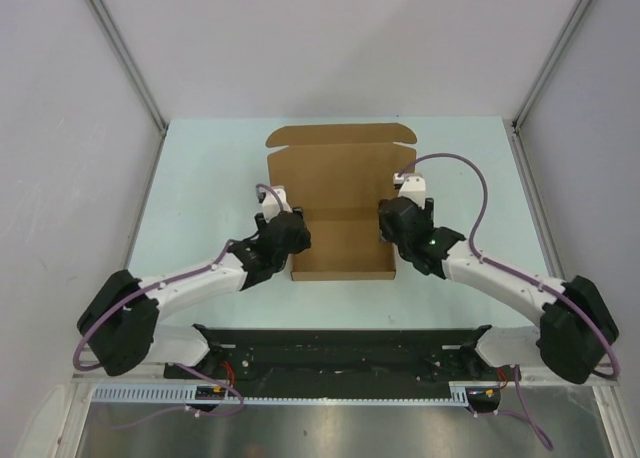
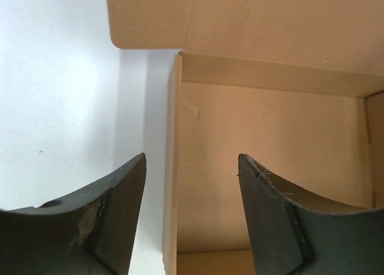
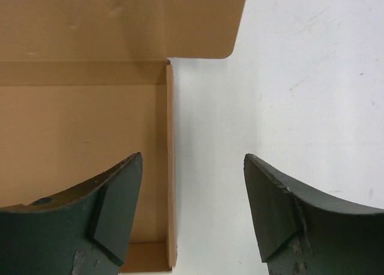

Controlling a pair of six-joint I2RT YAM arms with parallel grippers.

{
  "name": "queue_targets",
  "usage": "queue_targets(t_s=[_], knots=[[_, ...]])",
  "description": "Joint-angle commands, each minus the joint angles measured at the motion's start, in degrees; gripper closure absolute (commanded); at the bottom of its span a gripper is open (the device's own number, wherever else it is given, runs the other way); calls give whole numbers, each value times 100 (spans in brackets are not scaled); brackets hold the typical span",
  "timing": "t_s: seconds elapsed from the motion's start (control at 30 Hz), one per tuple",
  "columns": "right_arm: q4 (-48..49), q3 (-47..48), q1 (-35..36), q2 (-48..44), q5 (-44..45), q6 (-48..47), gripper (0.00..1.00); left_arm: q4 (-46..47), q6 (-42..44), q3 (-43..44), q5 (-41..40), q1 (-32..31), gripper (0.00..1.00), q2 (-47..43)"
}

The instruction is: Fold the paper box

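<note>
Paper box (image 1: 340, 218) is seen mid-table (image 1: 210, 168), between the two arms. It is formed into a shallow tray, with the lid panel laid flat on the far side.

Left gripper (image 2: 192, 156) is spread astride the box's left side wall: one finger (image 2: 120, 209) outside over the table, the other over the tray floor. Nothing is clamped, and a gap is seen on both sides of the wall.

Right gripper (image 3: 192, 155) is likewise spread astride the right wall. The wall stands close to the inner finger; contact cannot be confirmed.

In the top view both sets of fingers show beside the camera mounts. In the wrist views the lid panel is cut off at the top edge. Tab and slot engagement cannot be made out.
</note>
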Motion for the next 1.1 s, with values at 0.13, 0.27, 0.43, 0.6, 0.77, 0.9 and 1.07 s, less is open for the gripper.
queue_targets(t_s=[0.13, 0.27, 0.43, 0.6, 0.77, 0.9, 1.07], knots=[[-443, 742, 40, -1360, 372, -606, 24, -754, 253, 321, -253, -38, 30, -1225], [957, 411, -592, -1686, -413, -1256, 22, -527, 788, 207, -281, 32, 30, -2015], [2088, 110, -2121, -1564, -2990, -1160, 20, -86, 1167, 49, 386, 524, 27, -2763], [3194, -109, -2947, -915, -4882, -1100, 21, 248, 1115, -424, 1231, 1078, 25, -3353], [3968, -110, -3195, -176, -5542, -1020, 22, 354, 1000, -593, 1434, 1175, 25, -3424], [4110, -110, -3388, 290, -5710, -985, 22, 142, 1018, -628, 1416, 1218, 25, -3292], [4426, -101, -3537, 704, -6000, -1011, 23, 204, 1079, -716, 1539, 1411, 25, -3336]])
